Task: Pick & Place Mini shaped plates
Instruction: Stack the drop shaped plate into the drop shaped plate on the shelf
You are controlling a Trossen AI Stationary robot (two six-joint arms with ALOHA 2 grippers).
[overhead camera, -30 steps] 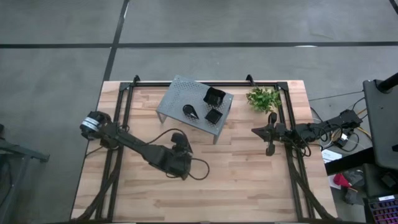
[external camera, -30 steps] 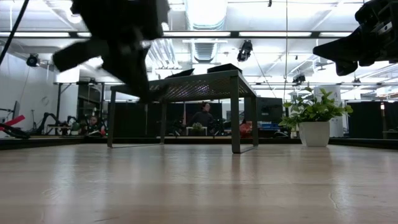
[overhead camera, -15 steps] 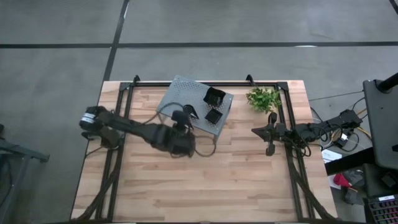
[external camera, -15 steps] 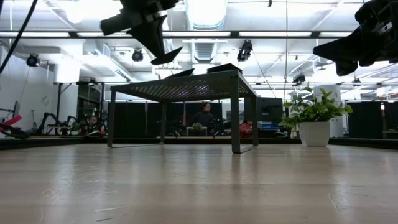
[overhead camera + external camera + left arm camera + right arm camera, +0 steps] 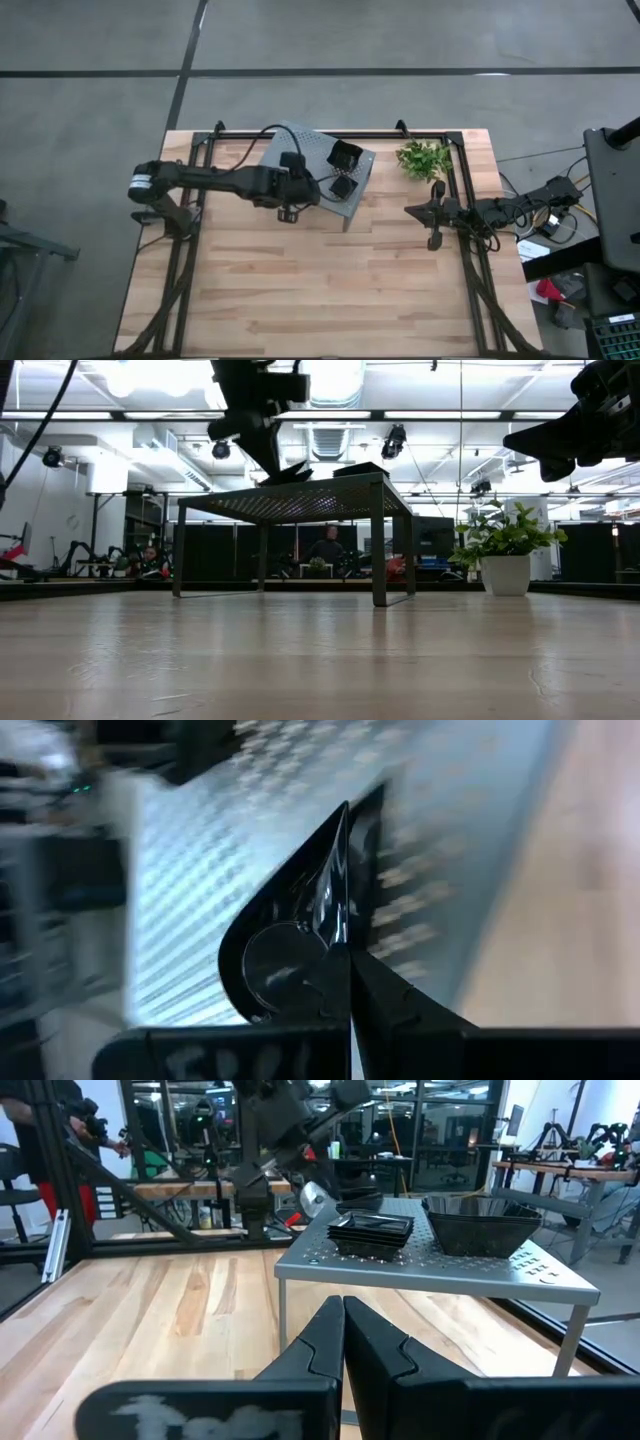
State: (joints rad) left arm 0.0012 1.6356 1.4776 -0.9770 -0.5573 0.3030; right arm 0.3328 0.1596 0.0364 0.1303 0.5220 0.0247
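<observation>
L gripper (image 5: pixel 297 190) has swung over shelf (image 5: pixel 290 150) front edge, clamped on teardrop plate (image 5: pixel 290 945); drop-off imminent. R gripper (image 5: pixel 432 212) shut, idle.

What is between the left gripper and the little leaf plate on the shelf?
Nothing visible. The left gripper is right over the shelf, and the leaf plate sits just past its fingertips.
</observation>
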